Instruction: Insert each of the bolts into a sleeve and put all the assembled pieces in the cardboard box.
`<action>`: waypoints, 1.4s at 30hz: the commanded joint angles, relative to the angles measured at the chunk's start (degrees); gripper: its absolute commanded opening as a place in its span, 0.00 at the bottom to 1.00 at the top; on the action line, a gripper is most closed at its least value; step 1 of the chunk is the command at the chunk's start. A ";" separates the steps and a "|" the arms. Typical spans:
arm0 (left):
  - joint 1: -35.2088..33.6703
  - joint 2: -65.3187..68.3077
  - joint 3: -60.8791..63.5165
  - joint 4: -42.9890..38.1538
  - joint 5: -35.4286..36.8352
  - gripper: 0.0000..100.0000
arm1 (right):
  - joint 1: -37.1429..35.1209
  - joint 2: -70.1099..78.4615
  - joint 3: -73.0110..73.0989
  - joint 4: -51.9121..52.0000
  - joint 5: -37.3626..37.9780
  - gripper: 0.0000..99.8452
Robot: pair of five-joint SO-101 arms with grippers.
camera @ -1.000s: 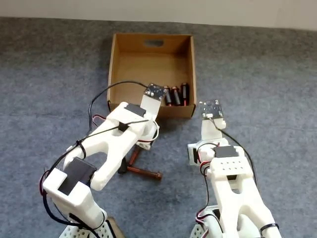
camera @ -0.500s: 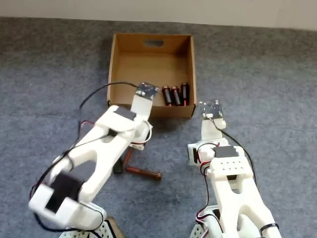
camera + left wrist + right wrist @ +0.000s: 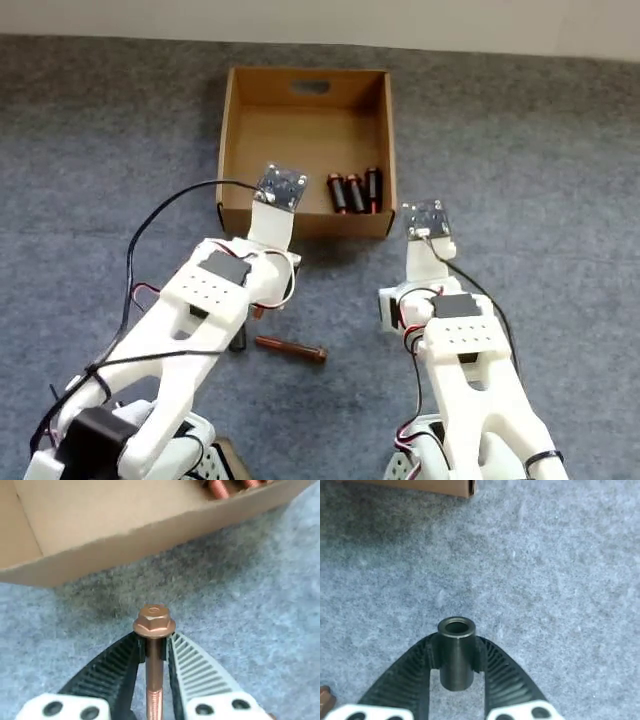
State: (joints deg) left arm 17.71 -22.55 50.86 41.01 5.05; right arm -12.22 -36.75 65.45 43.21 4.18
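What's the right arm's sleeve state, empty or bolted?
Empty. In the right wrist view the sleeve shows an open, dark bore; the bolt is separate, clamped in the left end effector.

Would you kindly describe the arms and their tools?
Left arm and right arm are white shells with black motors and black and red cables. The left tool has one black and one white ribbed finger; the right tool, two black ones.

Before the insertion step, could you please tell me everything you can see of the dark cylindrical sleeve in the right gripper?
The dark, matt, metal-looking cylindrical sleeve is a short tube with an open round bore at its far end. It is clamped between the right gripper's black ribbed fingers, projecting past their tips, over the grey carpet.
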 commanded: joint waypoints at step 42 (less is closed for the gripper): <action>9.98 -36.70 -11.30 -19.60 -0.26 0.01 | -11.12 -32.13 -3.74 -15.69 -11.43 0.01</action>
State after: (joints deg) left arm 25.10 -57.98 39.52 24.22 5.05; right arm -22.95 -67.60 62.02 29.05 -6.90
